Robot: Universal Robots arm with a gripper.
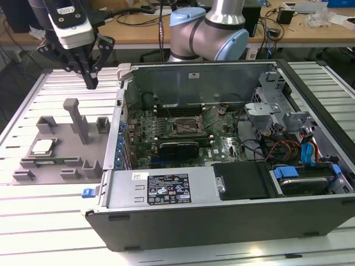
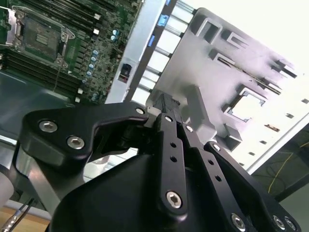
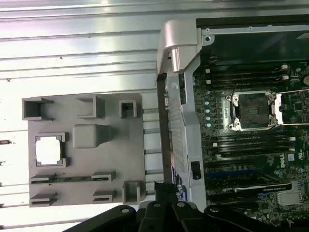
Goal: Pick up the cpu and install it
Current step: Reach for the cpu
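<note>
**CPU seated in the grey fixture, gripper held above the plate with fingers together**

At the exterior view's left, a grey fixture plate is laid on the slatted metal table. The cpu is seated flat in a square recess near the plate's left edge, silver top up. In the first wrist view the cpu is framed by the recess's low grey walls. A tall grey post is set upright on the plate, just beside that recess and towards the plate's middle.

The gripper is held above the far part of the plate, clear of it and well apart from the cpu. Its black fingers are pressed together into a single downward tip – nothing is pinched between them.

Further right, an open computer case is laid on its side just beside the plate, with the green motherboard exposed. The socket is found near the board's middle; in the first wrist view the socket is seen as a dark square in a metal frame, with long memory slots on two sides. Behind the case, a grey-and-blue joint of the robot arm is seen. At the far right – inside the case – red and blue cables are bundled near a blue-tabbed drive bay.
</note>
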